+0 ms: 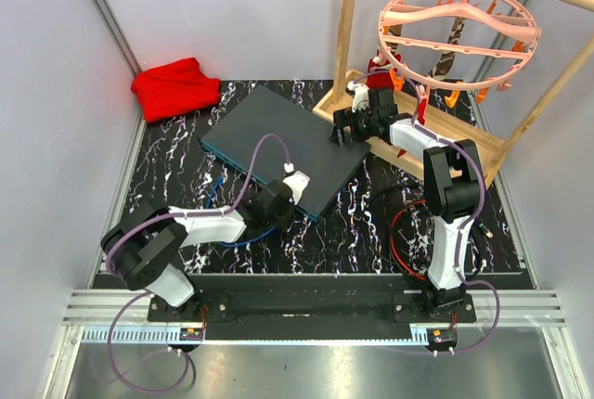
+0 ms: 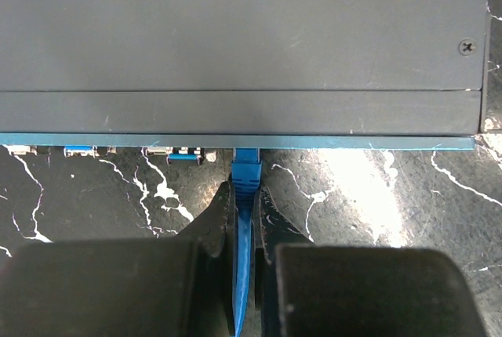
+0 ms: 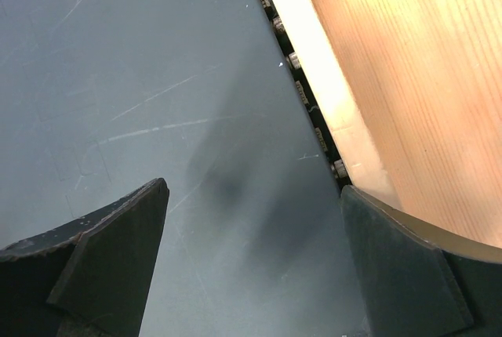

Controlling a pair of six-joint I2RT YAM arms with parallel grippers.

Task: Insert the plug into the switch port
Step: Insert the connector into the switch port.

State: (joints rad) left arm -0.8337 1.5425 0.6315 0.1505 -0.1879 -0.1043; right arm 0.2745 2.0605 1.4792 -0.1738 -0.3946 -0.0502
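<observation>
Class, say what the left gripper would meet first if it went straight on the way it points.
Likely the switch front edge, led by the plug the left gripper holds.

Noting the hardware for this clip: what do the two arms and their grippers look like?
The left arm and right arm match: white links between bulky black joints, black bases, and a lilac cable looping along each. The left gripper and right gripper have plain dark, matte, wedge-shaped fingers. No lettering is readable.

grey switch [image 2: 235, 31]; blue plug [image 2: 246, 169]; black white-veined table [image 2: 376, 196].
</observation>
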